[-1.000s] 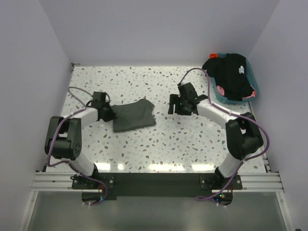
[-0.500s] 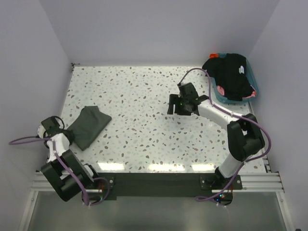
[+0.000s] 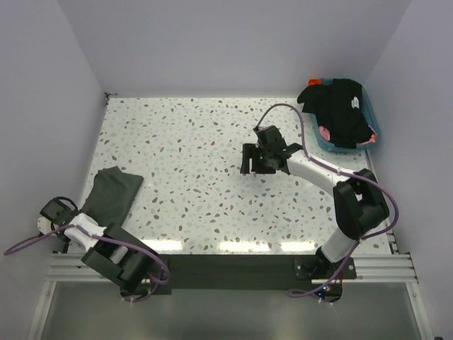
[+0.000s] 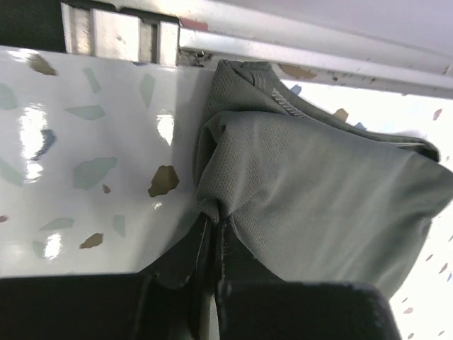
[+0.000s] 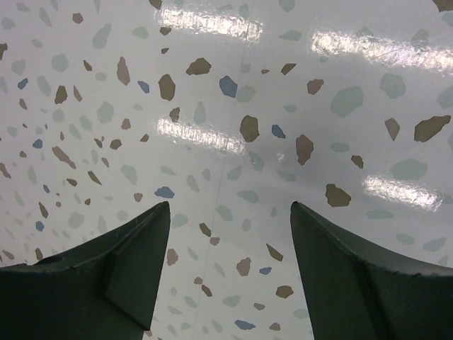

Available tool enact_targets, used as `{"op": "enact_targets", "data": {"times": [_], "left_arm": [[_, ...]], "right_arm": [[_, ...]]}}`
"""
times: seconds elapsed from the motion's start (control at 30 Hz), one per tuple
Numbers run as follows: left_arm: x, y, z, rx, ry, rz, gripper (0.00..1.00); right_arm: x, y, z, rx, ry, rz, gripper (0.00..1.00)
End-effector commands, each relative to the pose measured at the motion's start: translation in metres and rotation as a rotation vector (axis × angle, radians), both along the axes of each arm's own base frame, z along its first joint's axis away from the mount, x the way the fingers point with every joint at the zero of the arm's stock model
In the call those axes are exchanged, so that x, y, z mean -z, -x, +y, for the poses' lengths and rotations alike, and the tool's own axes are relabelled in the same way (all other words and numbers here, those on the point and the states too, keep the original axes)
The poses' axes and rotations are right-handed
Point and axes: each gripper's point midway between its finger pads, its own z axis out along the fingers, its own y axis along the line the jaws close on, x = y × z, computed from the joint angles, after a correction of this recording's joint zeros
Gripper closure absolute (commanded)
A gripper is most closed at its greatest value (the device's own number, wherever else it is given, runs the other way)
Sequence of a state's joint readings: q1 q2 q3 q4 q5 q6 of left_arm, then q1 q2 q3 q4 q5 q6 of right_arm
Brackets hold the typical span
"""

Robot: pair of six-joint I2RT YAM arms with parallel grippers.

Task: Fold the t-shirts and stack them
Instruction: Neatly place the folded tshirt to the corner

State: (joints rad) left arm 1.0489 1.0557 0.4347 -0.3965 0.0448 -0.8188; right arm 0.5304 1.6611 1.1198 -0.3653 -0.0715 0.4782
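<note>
A folded dark olive-grey t-shirt [image 3: 110, 193] lies at the table's near left edge. My left gripper [image 3: 76, 221] is shut on its near corner; in the left wrist view the fingers [image 4: 214, 244] pinch a bunch of the olive cloth [image 4: 311, 191]. A black t-shirt with a small white mark [image 3: 341, 110] is draped over a teal tub [image 3: 369, 142] at the back right. My right gripper [image 3: 249, 161] hangs open and empty over bare table at centre right; its fingertips [image 5: 152, 227] stand wide apart with only terrazzo between them.
White walls close the table at left, back and right. A metal rail [image 3: 233, 263] runs along the near edge, also seen in the left wrist view [image 4: 113, 32]. Purple cables loop from both arms.
My left arm has swung to the left and toward the near side, dragging the olive t-shirt from mid-left of the table to the near left edge. My right gripper has shifted slightly left.
</note>
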Motion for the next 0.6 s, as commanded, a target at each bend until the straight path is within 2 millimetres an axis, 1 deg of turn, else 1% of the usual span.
{"op": "enact_targets", "data": {"times": [0.0, 0.07, 0.17, 0.2, 0.3, 0.33, 0.37, 0.43, 0.53, 0.57], "left_arm": [[-0.019, 0.008, 0.010, -0.055, -0.061, -0.033, 1.00], [-0.024, 0.009, 0.011, -0.070, -0.082, -0.054, 0.96], [-0.022, 0.007, 0.007, -0.064, -0.062, -0.059, 0.93], [-0.022, 0.007, 0.005, -0.063, -0.050, -0.062, 0.91], [-0.029, 0.005, 0.003, -0.058, -0.053, -0.077, 0.63], [-0.031, 0.005, 0.003, -0.055, -0.056, -0.081, 0.33], [-0.035, 0.004, 0.004, -0.051, -0.062, -0.083, 0.23], [-0.038, 0.006, 0.002, -0.041, -0.061, -0.075, 0.10], [-0.051, 0.003, 0.003, -0.018, -0.083, -0.081, 0.07], [-0.059, 0.001, 0.006, -0.014, -0.100, -0.088, 0.06]], "right_arm": [[-0.011, -0.003, 0.004, -0.007, -0.021, -0.036, 0.28], [-0.011, -0.003, 0.003, -0.006, -0.019, -0.039, 0.28], [-0.010, -0.002, 0.004, -0.011, -0.020, -0.037, 0.28], [-0.009, 0.000, 0.003, -0.011, -0.017, -0.031, 0.28], [-0.009, 0.000, 0.003, -0.013, -0.015, -0.035, 0.28], [-0.009, 0.000, 0.004, -0.013, -0.016, -0.034, 0.28], [-0.009, 0.000, 0.003, -0.011, -0.016, -0.034, 0.28], [-0.010, 0.000, 0.002, -0.009, -0.016, -0.037, 0.28], [-0.007, 0.002, 0.002, -0.012, -0.010, -0.034, 0.28], [-0.007, 0.002, 0.002, -0.013, -0.008, -0.033, 0.28]]}}
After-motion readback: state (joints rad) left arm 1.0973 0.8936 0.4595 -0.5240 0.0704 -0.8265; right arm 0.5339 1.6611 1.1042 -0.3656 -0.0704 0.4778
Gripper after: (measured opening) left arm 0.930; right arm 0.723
